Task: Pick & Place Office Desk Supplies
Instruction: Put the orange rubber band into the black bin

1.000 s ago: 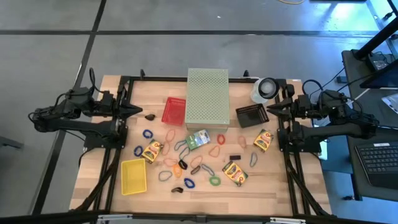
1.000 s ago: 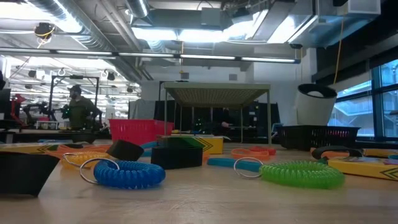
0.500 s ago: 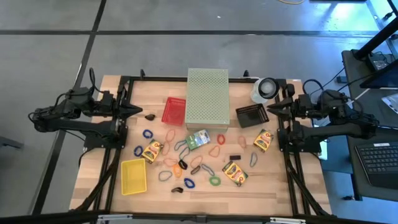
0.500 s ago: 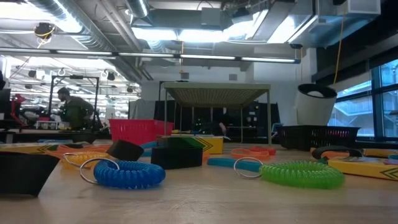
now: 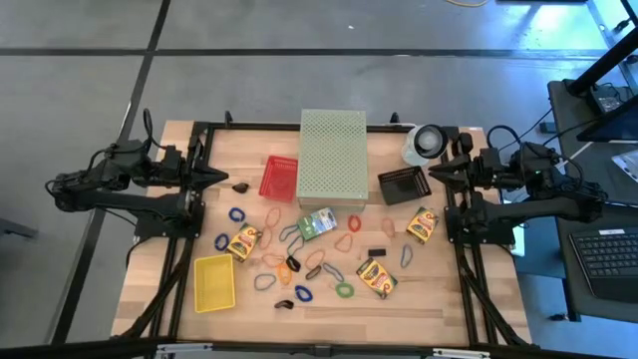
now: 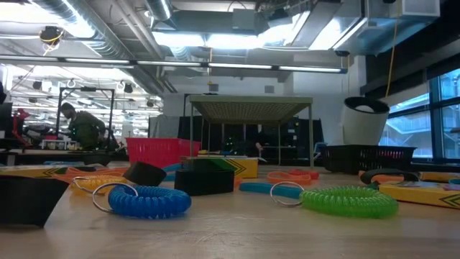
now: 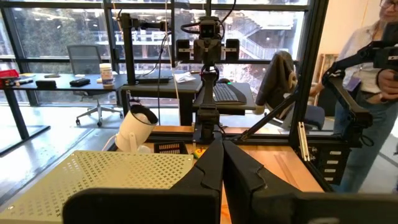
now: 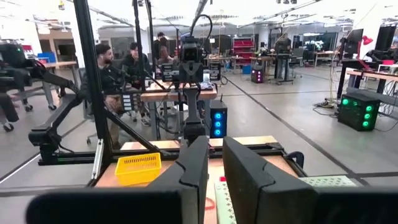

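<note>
Right gripper rising slightly vs a sec ago: left gripper [image 5: 221, 176] shut & empty, right gripper [image 5: 436, 176] slightly ajar & empty, both at table edges, rubber bands [image 5: 288, 262] & card boxes [image 5: 377, 278] untouched, so picking not begun.

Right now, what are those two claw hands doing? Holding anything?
Left gripper: closed, empty, parked at the table's left edge.
Right gripper: slightly open, empty, rising slightly at the right edge.

A robotics lab: exposed ceiling ducts [image 6: 108, 36], workbenches [image 8: 180, 93], people at rigs.
</note>
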`<state>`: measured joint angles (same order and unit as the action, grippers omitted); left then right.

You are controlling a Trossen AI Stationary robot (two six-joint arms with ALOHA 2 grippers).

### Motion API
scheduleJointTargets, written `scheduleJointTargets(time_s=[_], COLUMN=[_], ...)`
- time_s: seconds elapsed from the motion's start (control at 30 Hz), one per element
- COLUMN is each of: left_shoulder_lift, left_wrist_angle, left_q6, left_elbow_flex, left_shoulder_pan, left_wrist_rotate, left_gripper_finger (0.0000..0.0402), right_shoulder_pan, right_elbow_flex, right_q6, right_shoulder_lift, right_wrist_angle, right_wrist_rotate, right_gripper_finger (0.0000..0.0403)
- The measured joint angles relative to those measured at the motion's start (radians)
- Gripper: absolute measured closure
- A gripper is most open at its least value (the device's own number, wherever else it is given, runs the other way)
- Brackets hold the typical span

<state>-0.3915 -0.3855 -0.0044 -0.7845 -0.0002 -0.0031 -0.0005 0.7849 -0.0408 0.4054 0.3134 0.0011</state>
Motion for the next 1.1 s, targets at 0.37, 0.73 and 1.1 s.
scheduleJointTargets(time_s=[0.37, 0.73, 1.1], left_shoulder_lift=[-0.002, -0.011, 0.008], left_wrist_angle=[0.081, 0.265, 0.383], left_q6=[0.094, 0.022, -0.033], left_elbow_flex=[0.000, 0.000, 0.000], left_shoulder_pan=[0.000, 0.000, 0.002], left_wrist_rotate=[-0.002, 0.023, -0.027], left_gripper_finger=[0.0396, 0.0396, 0.0396], right_shoulder_pan=[0.000, 0.000, 0.000], right_elbow_flex=[0.000, 0.000, 0.000], right_q6=[-0.216, -0.188, -0.160], right_shoulder_lift=[0.029, 0.034, 0.049], right_wrist_angle=[-0.178, -0.175, -0.167], right_wrist_rotate=[0.062, 0.062, 0.115], right_gripper_finger=[0.0349, 0.0349, 0.0349])
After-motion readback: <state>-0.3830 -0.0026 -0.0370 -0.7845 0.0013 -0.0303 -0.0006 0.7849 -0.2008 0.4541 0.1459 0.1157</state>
